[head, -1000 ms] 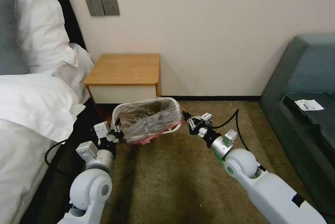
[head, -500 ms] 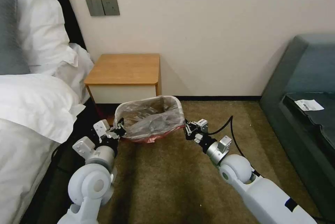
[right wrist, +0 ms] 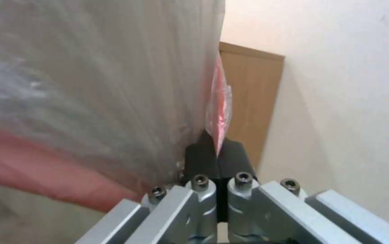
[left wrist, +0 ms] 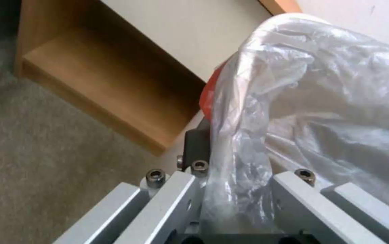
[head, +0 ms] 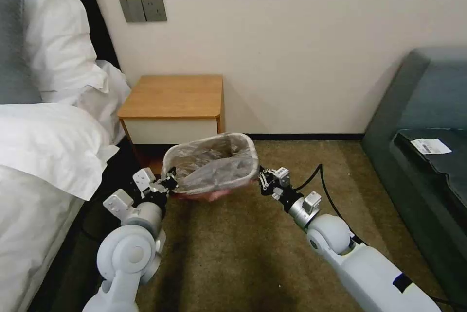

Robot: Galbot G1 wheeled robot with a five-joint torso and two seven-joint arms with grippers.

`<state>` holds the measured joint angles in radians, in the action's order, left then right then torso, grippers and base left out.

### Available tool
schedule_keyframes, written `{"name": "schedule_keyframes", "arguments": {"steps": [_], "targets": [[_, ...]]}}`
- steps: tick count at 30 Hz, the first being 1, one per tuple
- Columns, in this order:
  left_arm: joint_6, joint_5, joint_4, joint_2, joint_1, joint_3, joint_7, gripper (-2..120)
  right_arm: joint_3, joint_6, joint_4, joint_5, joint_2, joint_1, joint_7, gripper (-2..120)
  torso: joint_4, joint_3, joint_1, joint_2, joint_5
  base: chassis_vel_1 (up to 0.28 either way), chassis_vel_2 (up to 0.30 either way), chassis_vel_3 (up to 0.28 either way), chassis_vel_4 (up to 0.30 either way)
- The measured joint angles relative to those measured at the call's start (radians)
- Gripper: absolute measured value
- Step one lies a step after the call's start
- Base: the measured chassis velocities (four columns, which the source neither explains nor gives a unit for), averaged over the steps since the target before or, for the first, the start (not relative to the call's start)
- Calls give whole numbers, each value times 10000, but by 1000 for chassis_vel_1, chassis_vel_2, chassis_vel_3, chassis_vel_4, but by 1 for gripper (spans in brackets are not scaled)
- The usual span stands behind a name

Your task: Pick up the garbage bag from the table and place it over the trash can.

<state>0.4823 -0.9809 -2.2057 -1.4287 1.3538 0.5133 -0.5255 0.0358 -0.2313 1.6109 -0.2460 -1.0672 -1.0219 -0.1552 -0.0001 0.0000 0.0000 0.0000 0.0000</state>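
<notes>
A: Where is the garbage bag (head: pixel 209 166) at this moment?

B: It is draped over the trash can (head: pixel 253 149), which stands on the brown carpet (head: pixel 233 244) just in front of the table (head: pixel 172 95). The grey film covers the bin's mouth and sides, and the cream rolled rim shows through all around. The pink-red rim of the bag hangs low along the near side.

A: And the 2 arms?

B: The left gripper (head: pixel 169 182) sits at the bin's left side, up at the rim. The right gripper (head: pixel 263 181) sits at the bin's right side, level with it.

A: Is the left one holding anything?

B: Yes. In the left wrist view a thick fold of the garbage bag (left wrist: pixel 258 135) runs down between the 2 metal links, and 1 dark fingertip (left wrist: pixel 197 144) presses against it, so the left gripper (left wrist: pixel 228 159) is clamped on the film. The table's lower shelf (left wrist: pixel 99 84) lies beyond it.

A: The right?

B: In the right wrist view the 2 black pads (right wrist: pixel 201 159) meet with no gap, and a pink-red sliver of the garbage bag (right wrist: pixel 217 112) is pinched between them at the right gripper (right wrist: pixel 216 157). The bag's grey film hangs beside them, with a wooden side of the table (right wrist: pixel 248 101) and the pale wall (right wrist: pixel 339 101) behind.

A: Anything else nearby?

B: A bed with white bedding (head: pixel 44 147) on the robot's left and a dark green sofa (head: pixel 418 108) on its right, carrying a white paper slip (head: pixel 430 146).
</notes>
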Motion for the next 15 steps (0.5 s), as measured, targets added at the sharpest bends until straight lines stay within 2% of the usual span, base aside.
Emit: {"name": "schedule_keyframes", "arguments": {"steps": [7, 15], "targets": [[13, -149, -10, -3, -43, 20, -16, 0, 114, -259, -520, 1282, -116, 0, 403, 0, 0, 0, 0, 0, 0, 0, 0, 0, 0], [30, -272, -121, -58, -15, 30, -39, 0, 126, -442, -1042, 1747, -301, 81, 550, 0, 1, 0, 0, 0, 0, 0, 0, 0, 0]]}}
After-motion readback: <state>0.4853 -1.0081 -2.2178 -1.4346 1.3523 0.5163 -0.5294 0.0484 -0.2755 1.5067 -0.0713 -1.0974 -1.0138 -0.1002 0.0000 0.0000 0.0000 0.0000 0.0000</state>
